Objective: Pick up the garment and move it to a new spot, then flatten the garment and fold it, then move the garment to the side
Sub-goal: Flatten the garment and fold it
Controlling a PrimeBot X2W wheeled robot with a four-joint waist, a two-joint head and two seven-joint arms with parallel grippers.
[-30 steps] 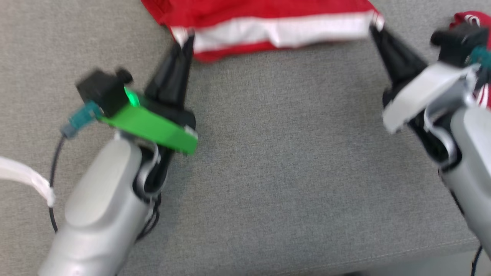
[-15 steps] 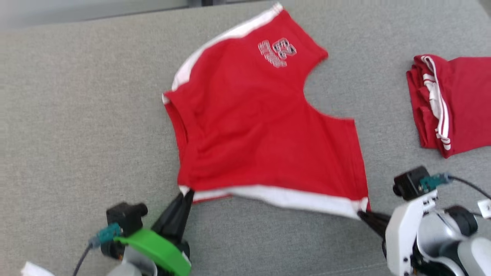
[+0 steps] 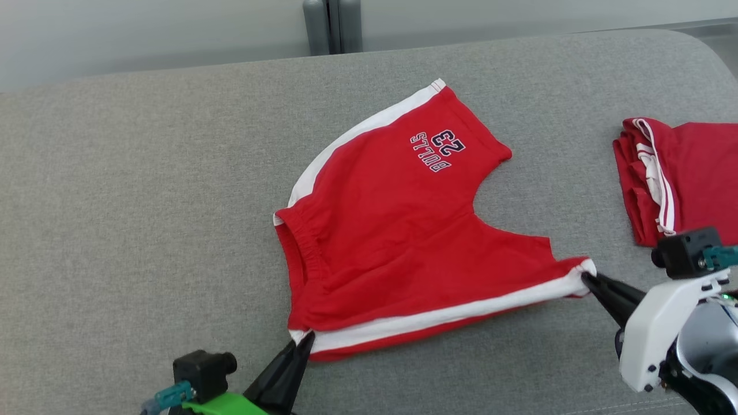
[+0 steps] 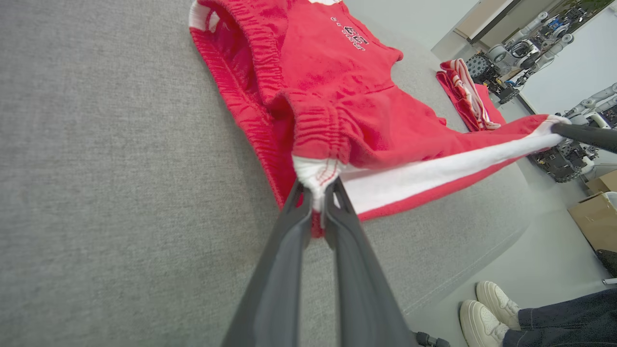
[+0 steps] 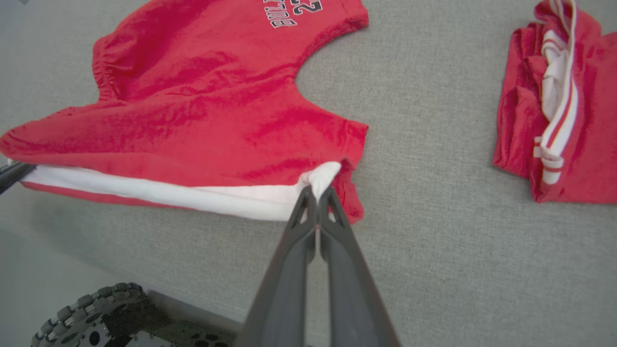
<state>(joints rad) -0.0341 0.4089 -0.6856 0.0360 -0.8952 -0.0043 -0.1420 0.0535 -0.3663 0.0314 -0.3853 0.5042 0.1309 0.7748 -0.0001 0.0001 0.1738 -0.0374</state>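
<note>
The garment [image 3: 398, 230] is a pair of red shorts with white side stripes and a dark number print, spread over the grey cushion. My left gripper [image 3: 304, 341] is shut on the waistband's white corner at the near left, where the left wrist view shows the cloth [image 4: 318, 176] pinched between its fingertips. My right gripper [image 3: 587, 278] is shut on the near leg's white hem corner, and the right wrist view shows that corner [image 5: 324, 177] caught in the tips. The near edge of the garment [image 5: 193, 140] hangs taut between both grippers.
A second red garment [image 3: 677, 176] with white stripes lies folded at the right of the grey cushion [image 3: 144, 202]. The cushion's front edge runs near my arms. A person's white shoes [image 4: 491, 313] stand on the floor below. A grey post [image 3: 331, 26] rises behind the cushion.
The head camera has tilted up, so the whole garment and the far edge now show. Both grippers keep their hold, and the right one has drawn its corner out to the right.
</note>
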